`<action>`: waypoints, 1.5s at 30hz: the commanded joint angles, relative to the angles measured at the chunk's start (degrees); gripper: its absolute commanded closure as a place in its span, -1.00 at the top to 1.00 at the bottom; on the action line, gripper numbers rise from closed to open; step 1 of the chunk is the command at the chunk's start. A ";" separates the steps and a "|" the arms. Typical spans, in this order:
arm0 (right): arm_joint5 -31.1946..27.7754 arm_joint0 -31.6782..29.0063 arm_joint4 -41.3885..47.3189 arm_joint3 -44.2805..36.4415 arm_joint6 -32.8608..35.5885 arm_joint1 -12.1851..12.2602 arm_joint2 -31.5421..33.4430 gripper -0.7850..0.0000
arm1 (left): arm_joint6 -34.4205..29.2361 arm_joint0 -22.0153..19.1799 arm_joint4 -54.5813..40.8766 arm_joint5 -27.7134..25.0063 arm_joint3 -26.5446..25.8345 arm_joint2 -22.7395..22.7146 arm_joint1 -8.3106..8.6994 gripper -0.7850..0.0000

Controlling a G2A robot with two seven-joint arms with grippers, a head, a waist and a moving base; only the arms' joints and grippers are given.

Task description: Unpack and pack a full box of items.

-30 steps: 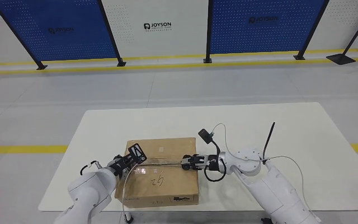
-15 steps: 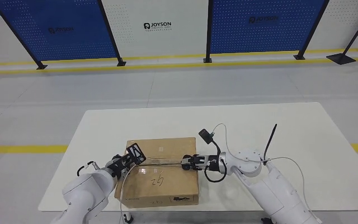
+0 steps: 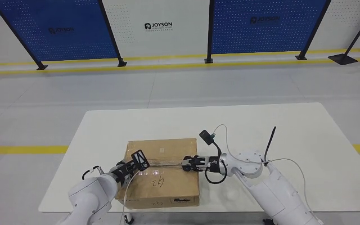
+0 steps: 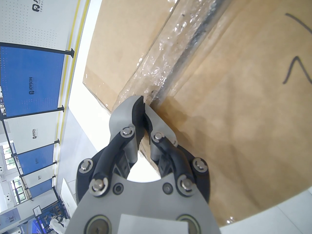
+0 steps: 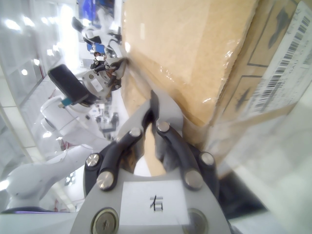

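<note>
A closed brown cardboard box point(image 3: 163, 181), its top seam sealed with a strip of clear glossy tape point(image 4: 170, 49), sits near the front edge of the white rectangular table point(image 3: 281, 129), left of centre. The left gripper point(image 4: 143, 102) has its fingers pressed together at the seam's left end (whether they pinch tape cannot be told), while the right gripper point(image 5: 152, 98), fingers likewise closed, meets the seam's right end.
</note>
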 commanded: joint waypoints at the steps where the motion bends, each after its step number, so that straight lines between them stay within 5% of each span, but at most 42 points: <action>1: 0.01 -0.02 -0.02 -0.01 0.06 0.02 0.05 -1.00 | -0.16 -0.02 0.00 0.16 0.13 0.09 0.00 -1.00; 18: 0.09 -0.19 -0.14 -0.41 0.20 0.06 0.11 -1.00 | -0.64 -2.13 -0.29 0.48 -1.89 -0.34 0.07 -1.00; 26: 0.37 -0.22 -0.19 -0.75 0.07 0.07 0.13 -1.00 | 0.18 -3.94 2.01 1.01 1.53 2.88 -0.06 -1.00; 45: 0.53 -1.16 1.05 -2.91 -1.56 0.31 1.71 -1.00 | -0.06 -2.85 1.88 2.33 1.01 2.25 -0.13 -1.00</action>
